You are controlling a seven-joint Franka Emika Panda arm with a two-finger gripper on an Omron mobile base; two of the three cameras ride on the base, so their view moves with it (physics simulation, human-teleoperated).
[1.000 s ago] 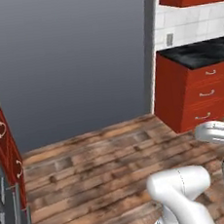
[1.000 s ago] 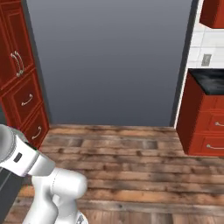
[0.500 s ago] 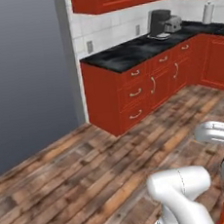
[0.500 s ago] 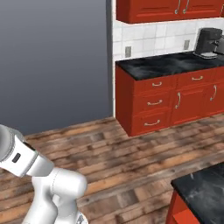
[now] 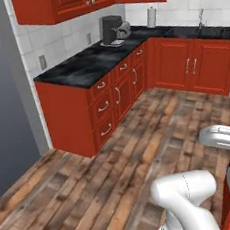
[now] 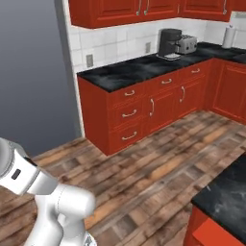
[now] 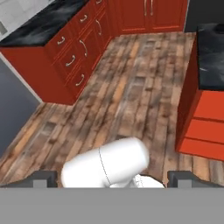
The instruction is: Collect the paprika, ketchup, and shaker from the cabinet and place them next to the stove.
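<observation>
The robot is facing a corner of a kitchen with a wooden plank floor [image 5: 95,199], and the black tabletop [image 5: 89,64] running along the tiled wall is serving as the landmark here. Directly under that tabletop, a bank of red drawers [image 5: 105,108] with curved silver handles is standing, and to its right red lower doors [image 5: 185,67] are continuing around the corner. Above the tabletop, red wall cabinets [image 5: 60,4] with raised-panel doors are hanging, their upper parts cut off by the frame edge. Toward the far end of the tabletop a dark coffee machine [image 6: 168,42] is sitting, with a silver toaster [image 6: 186,44] just beside it, and farther along a white paper towel roll [image 6: 229,36] is standing upright. Opposite the tabletop, across the floor, a second black-topped red unit [image 6: 223,197] is showing at the near right. In the hand view the fingers [image 7: 43,179] are standing wide apart at the bottom edge, gripping nothing, with the gripper [image 7: 116,180] pointing down over the floor. The paprika, ketchup and shaker cannot be made out anywhere, and no cooktop can be picked out.
</observation>
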